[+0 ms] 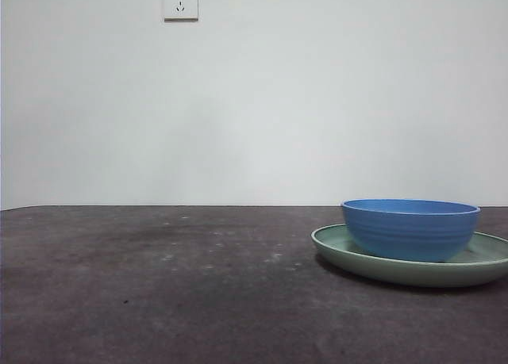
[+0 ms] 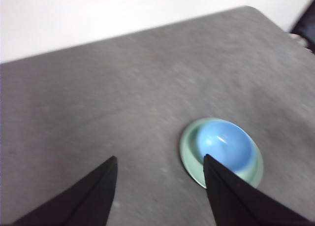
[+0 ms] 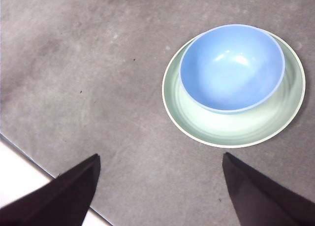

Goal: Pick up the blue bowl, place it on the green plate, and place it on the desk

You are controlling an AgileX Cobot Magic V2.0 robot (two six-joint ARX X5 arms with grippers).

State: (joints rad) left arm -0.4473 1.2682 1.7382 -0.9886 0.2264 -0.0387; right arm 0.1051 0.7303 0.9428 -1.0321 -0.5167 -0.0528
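Blue bowl seated in green plate at table's 4 o'clock; left tool and right tool raised, gaping, empty.

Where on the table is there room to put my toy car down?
The desk has a big bare patch from its left edge across to the green plate, and more bare room in front of the plate. The crowded spot is on the right, where the blue bowl sits on the plate. Both grippers, left and right, hang open above, holding nothing.
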